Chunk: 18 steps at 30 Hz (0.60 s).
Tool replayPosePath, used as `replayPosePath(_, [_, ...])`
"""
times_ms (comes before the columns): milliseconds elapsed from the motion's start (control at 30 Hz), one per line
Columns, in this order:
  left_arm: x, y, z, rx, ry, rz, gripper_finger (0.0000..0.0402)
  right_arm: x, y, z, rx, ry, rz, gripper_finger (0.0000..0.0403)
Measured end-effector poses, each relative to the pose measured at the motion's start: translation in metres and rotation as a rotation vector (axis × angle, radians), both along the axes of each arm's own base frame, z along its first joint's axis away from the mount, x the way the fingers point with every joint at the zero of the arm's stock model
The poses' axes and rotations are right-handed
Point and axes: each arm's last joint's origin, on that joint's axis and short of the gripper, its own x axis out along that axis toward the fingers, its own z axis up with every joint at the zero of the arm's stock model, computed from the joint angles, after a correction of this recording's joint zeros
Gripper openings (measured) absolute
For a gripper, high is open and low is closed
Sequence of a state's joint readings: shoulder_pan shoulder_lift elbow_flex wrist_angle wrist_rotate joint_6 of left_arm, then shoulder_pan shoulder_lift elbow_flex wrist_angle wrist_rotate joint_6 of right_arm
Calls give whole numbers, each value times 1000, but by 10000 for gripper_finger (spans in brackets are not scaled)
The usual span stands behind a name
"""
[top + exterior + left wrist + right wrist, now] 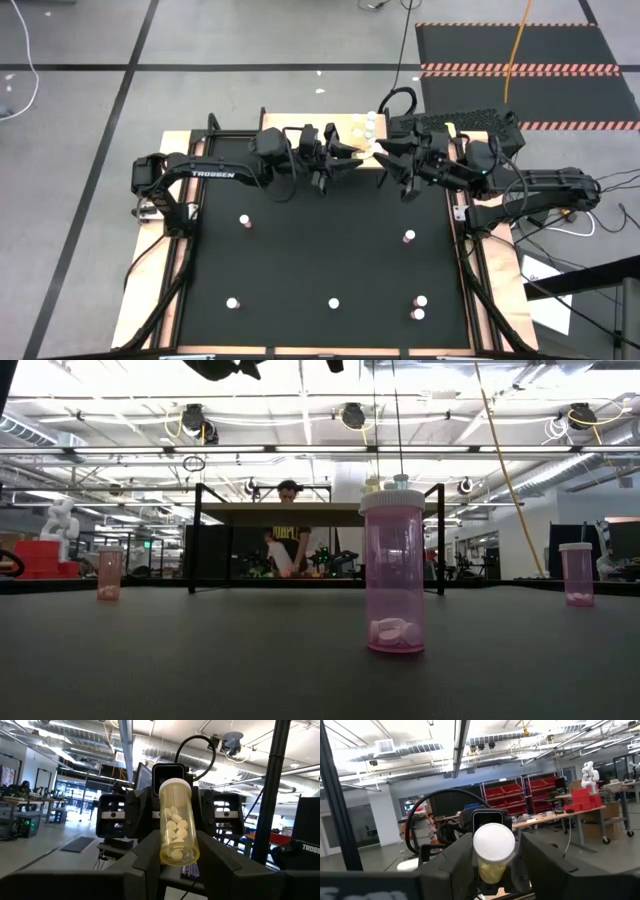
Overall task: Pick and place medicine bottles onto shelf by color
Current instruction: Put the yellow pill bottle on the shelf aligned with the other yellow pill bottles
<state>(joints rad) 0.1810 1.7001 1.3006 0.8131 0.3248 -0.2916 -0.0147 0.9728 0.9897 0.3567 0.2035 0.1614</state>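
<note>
A yellow medicine bottle [177, 822], a translucent cylinder with a white cap and white tablets inside, is held horizontally between the two end effectors above the far edge of the desk [320, 255], just in front of the shelf [352, 140]. In the left wrist view its base end is clamped between the dark fingers [145, 857] of the left end effector [348, 152], with the capped end pointing at the opposing arm. In the right wrist view the round white cap faces the camera, flanked closely by the fingers [452, 862] of the right end effector [385, 152]; whether these already press on the bottle cannot be told.

The shelf is shown as a light tan wooden board on thin black legs; pale bottles [368, 124] stand on it in the high view. The flat black mat covering the desk carries scattered pink bottles [409, 237], seen from above only as white caps. The low view alone reveals their translucent pink walls and the tablets at the bottom of the nearest pink bottle [394, 572]; a person [288, 535] is visible beyond the shelf.
</note>
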Motion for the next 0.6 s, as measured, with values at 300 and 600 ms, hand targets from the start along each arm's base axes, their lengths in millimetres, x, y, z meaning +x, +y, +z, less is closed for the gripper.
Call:
replayPosePath(300, [0, 0, 0, 0, 0, 0, 115, 1, 0, -1, 9, -2, 2, 157])
replayPosePath(600, [1, 0, -2, -5, 23, 0, 115, 1, 0, -1, 10, 0, 2, 117])
